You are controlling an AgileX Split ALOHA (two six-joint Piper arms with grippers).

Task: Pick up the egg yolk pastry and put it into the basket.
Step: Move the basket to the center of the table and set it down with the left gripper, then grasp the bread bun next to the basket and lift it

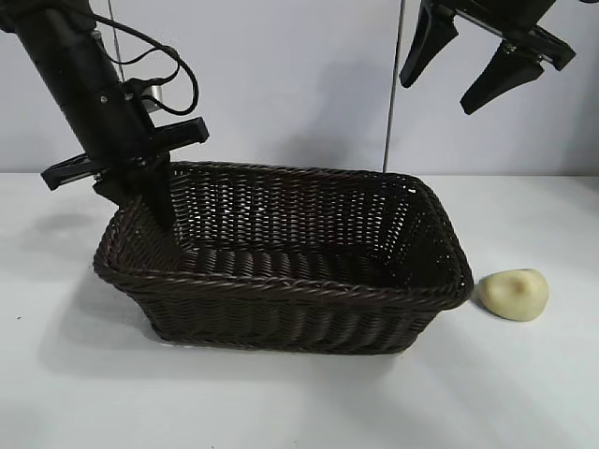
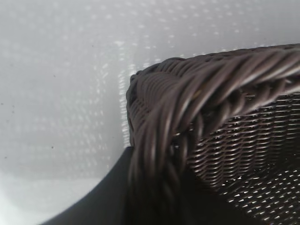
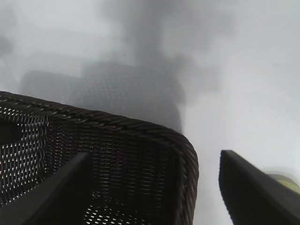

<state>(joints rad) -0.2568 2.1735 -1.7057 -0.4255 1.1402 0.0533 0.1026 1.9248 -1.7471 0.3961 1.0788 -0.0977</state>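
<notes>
The dark brown wicker basket [image 1: 281, 273] stands in the middle of the white table. The pale yellow egg yolk pastry [image 1: 514, 294] lies on the table just off the basket's right end, apart from it. My left gripper [image 1: 140, 201] straddles the basket's far left corner and is shut on the braided rim [image 2: 187, 93], one finger inside and one outside. My right gripper [image 1: 438, 94] hangs open and empty high above the basket's right end. In the right wrist view the basket corner [image 3: 117, 124] lies between its fingers and the pastry [image 3: 287, 182] peeks out behind one finger.
The white table [image 1: 524, 393] runs in front of the basket and to its right, around the pastry. A pale wall stands behind, with thin vertical rods [image 1: 391, 103] and the left arm's cables [image 1: 178, 65].
</notes>
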